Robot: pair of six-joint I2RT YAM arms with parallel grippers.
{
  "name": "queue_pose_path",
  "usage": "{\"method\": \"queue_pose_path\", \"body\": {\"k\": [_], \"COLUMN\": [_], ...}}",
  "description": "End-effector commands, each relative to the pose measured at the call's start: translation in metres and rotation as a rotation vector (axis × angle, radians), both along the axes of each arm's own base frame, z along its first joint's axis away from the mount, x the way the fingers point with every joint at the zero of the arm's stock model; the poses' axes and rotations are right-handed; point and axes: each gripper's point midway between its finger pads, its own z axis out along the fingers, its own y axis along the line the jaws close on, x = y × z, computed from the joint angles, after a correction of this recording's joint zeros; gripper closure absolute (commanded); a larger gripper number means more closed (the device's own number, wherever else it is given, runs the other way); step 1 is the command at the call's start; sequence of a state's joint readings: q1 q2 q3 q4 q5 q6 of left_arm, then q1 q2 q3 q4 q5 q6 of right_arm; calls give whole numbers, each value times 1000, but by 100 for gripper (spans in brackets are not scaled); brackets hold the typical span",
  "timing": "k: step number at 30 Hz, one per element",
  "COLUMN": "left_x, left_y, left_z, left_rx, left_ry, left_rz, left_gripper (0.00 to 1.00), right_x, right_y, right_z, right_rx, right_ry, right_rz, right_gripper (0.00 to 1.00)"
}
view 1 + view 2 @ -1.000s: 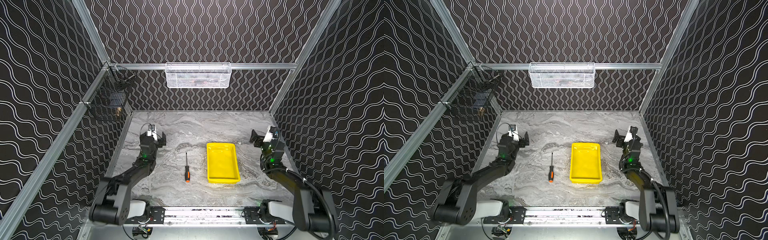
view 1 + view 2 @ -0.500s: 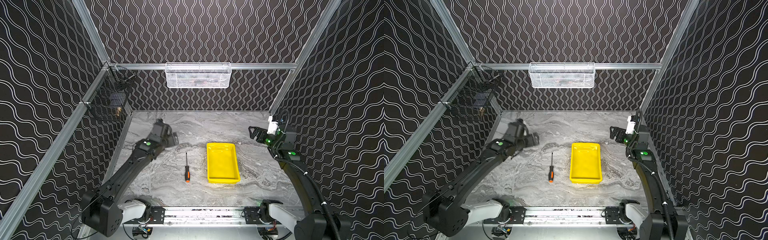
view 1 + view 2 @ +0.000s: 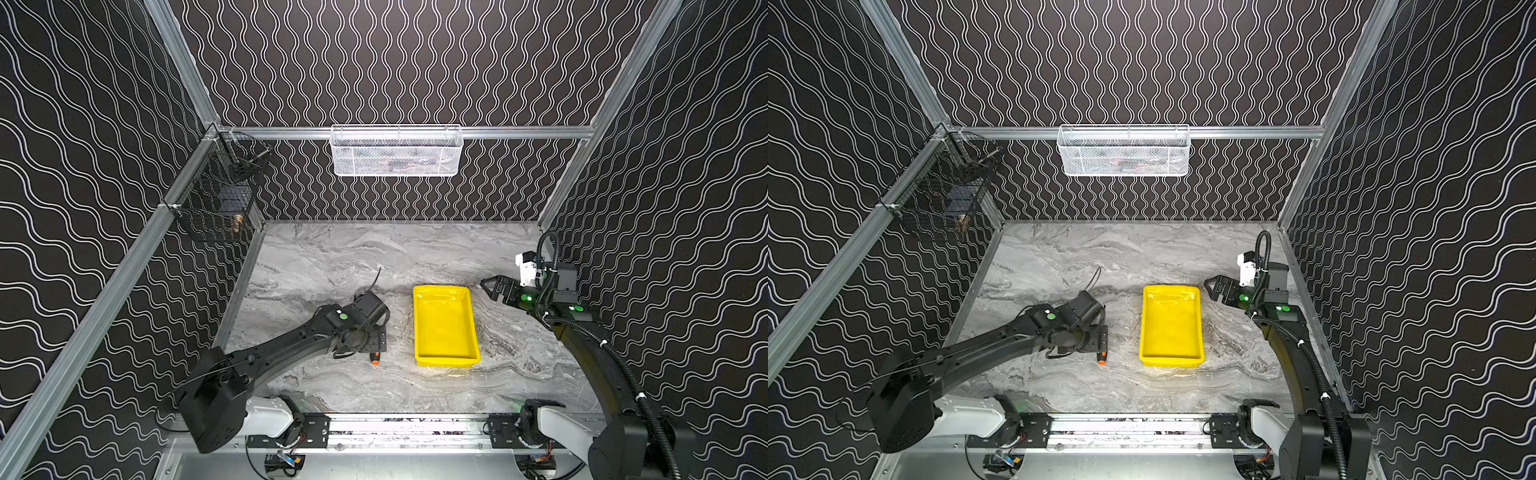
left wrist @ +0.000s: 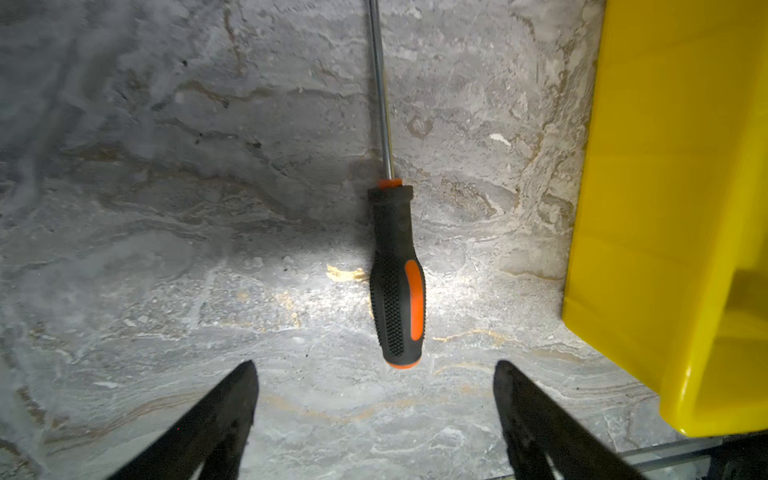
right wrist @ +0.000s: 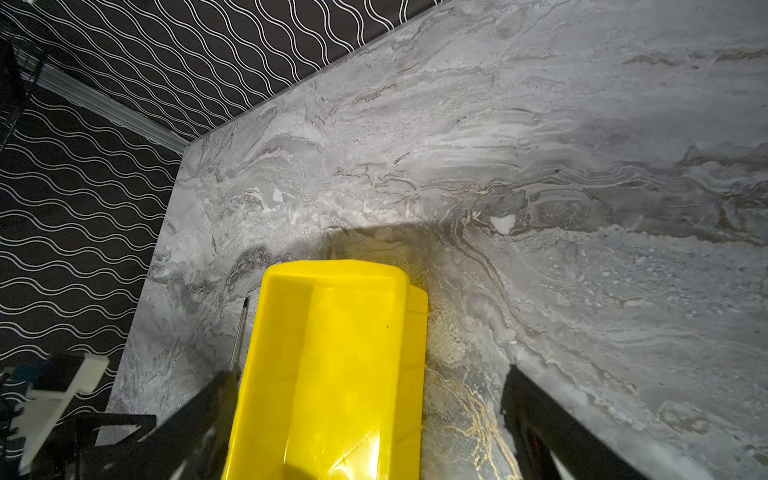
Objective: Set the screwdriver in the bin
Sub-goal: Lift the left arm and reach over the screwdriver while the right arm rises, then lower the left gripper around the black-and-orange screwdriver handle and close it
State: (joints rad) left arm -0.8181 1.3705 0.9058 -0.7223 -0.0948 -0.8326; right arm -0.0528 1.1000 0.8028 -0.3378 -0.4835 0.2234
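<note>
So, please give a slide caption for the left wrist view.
Open left gripper above black-and-orange screwdriver lying beside yellow plastic tray.

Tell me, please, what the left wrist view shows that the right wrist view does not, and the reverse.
Only the left wrist view shows the screwdriver's black-and-orange handle, lying on the table just ahead of the open left gripper. Only the right wrist view shows the screwdriver's tip, the wavy-patterned walls and the open right gripper. Both show the yellow bin, the marble table and the screwdriver's thin shaft lying beside the bin.
</note>
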Motion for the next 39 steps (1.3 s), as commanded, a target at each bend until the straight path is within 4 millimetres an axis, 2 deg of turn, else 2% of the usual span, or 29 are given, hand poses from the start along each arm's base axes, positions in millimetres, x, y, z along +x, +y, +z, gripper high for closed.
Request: {"method": "queue_pose_path", "body": {"k": [1,4,10,22,39], "left_x": [7,9,6,2,-1], "left_y": [-10,-21,-27,-19,-22], "left_z": [-5,-16,-36,-62,-74], "left_rx": [-5,-39,-29,24,14], "left_ry": [-3,7,56,86,116], "left_rz": [-7,-33,-53,-49,-45], "left_gripper": [12,16,17,25,34], "right_x": [-4,-4,-9,-11,-11], "right_y": [2,1,-1,-5,-4], "right_z": [-2,-4,-8,-13,-16], "right_rx": [-4,-11,-28,-53,-59], "right_ry": [0,2,18,19,16], "right_rz": [21,16,12,-2,8], "right_gripper": [1,1,1,1,1]}}
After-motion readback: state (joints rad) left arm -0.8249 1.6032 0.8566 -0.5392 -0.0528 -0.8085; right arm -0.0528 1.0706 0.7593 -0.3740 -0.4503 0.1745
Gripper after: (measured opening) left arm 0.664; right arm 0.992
